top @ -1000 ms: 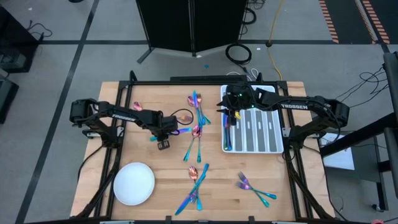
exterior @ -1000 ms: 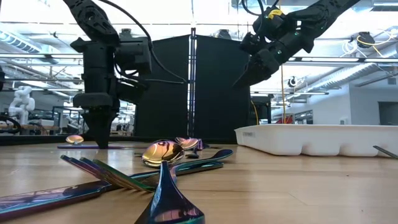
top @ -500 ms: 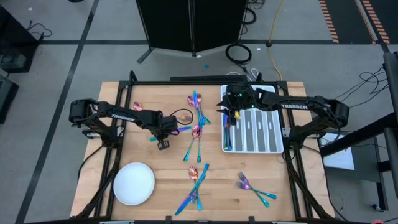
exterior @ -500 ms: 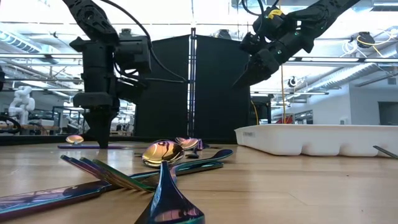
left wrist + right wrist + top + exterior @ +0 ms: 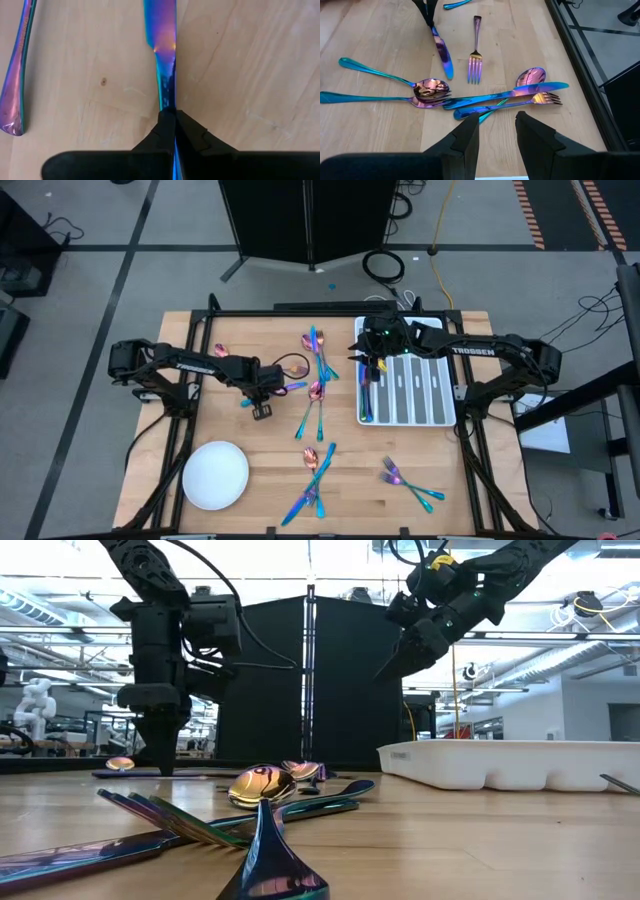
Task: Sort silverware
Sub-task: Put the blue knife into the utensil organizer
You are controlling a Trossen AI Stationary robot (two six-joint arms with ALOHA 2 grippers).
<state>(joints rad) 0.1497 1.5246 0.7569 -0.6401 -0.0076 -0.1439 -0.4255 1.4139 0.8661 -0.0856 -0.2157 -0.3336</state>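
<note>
Matte, grained wood counter (image 5: 250, 340); glossy white divided tray (image 5: 452, 395) at its right side. Holds, down at the counter left of centre, the left end effector (image 5: 174, 116) pressed onto the thin handle of a flat, mirror-slick knife (image 5: 163, 30). Hangs spread and empty over the tray's left edge: the right end effector (image 5: 495, 131). Lies scattered mid-counter, the remaining rainbow silverware (image 5: 316, 470), partly overlapping. Lift straight up before swinging; keep the blade level, since polished metal probably slips and pivots in a narrow pinch. Clear the tray wall, then lower into a knife slot lengthwise.
</note>
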